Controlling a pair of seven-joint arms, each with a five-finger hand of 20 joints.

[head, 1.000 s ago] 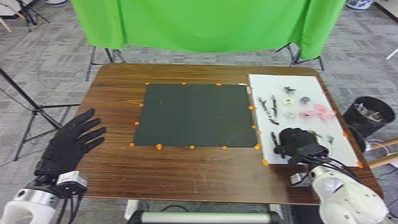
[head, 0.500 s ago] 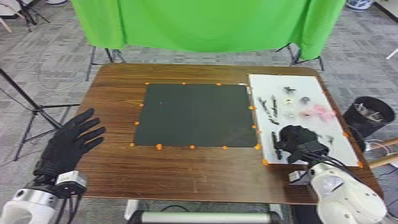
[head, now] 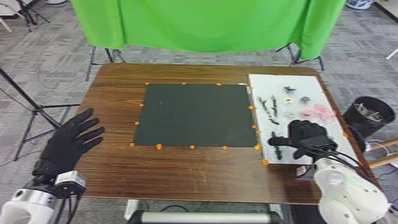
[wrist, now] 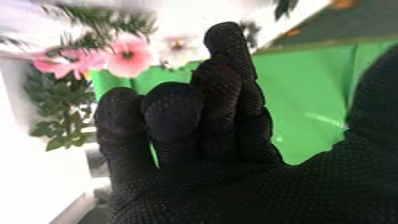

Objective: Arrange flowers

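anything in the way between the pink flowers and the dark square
Yes, dark stems lie on the white board between the pink flowers and the dark square, near the board's left edge. They look low, so lifting the flowers over them would probably clear them.

free: over mat [head: 195, 115]; blocking on sheet [head: 266, 82]: twigs [head: 274, 108], blooms [head: 319, 113], perhaps a sprig [head: 289, 90]; past right edge: bin [head: 362, 121]; past far edge: drape [head: 209, 25]
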